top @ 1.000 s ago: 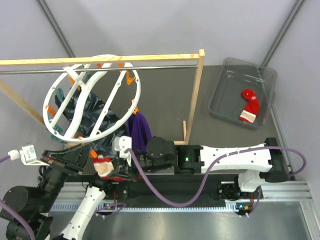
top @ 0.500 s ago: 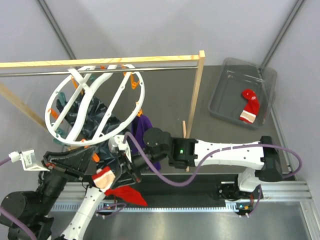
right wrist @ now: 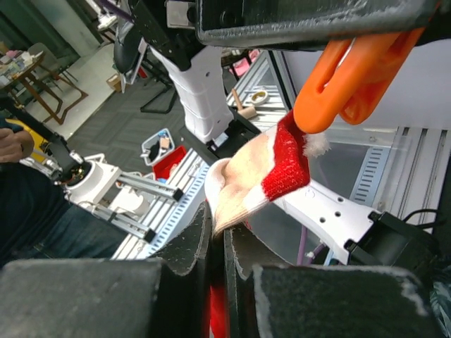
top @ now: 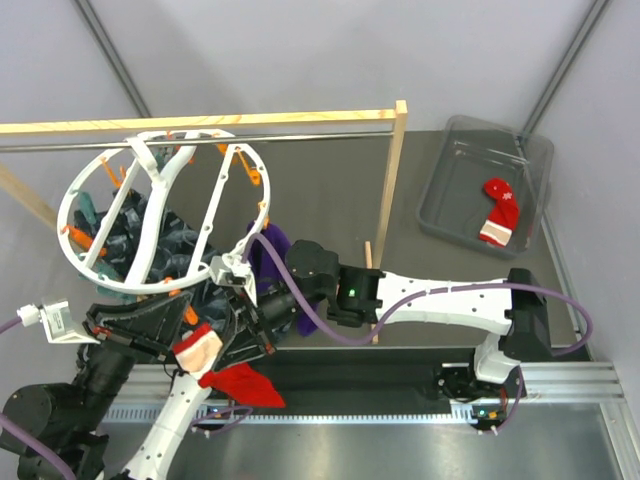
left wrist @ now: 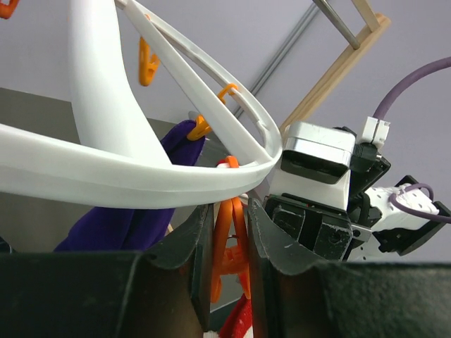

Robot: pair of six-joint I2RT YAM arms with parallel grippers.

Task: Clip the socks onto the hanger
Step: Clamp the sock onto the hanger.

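Note:
The hanger point(top: 160, 212), a round white ring with orange clips, hangs from the rail at the left. My left gripper point(left wrist: 230, 211) is shut on an orange clip point(left wrist: 227, 246) under the ring's rim point(left wrist: 141, 176), squeezing it. A purple sock point(left wrist: 134, 218) hangs from another clip beside it. My right gripper point(right wrist: 218, 225) is shut on a red sock point(right wrist: 285, 165) with a white cuff and holds it just below that orange clip point(right wrist: 352, 77). In the top view the red sock point(top: 240, 385) dangles between the two grippers near the table's front edge.
A wooden-framed rack point(top: 397, 190) with a metal rail carries the hanger. Dark blue-green fabric point(top: 185, 245) hangs behind the ring. A grey bin point(top: 450, 215) at the back right holds another red sock point(top: 500, 212).
The hanger ring has swung to the left. My right arm has turned its gripper with the red sock. The sock now hangs a little higher, under the left gripper's clip.

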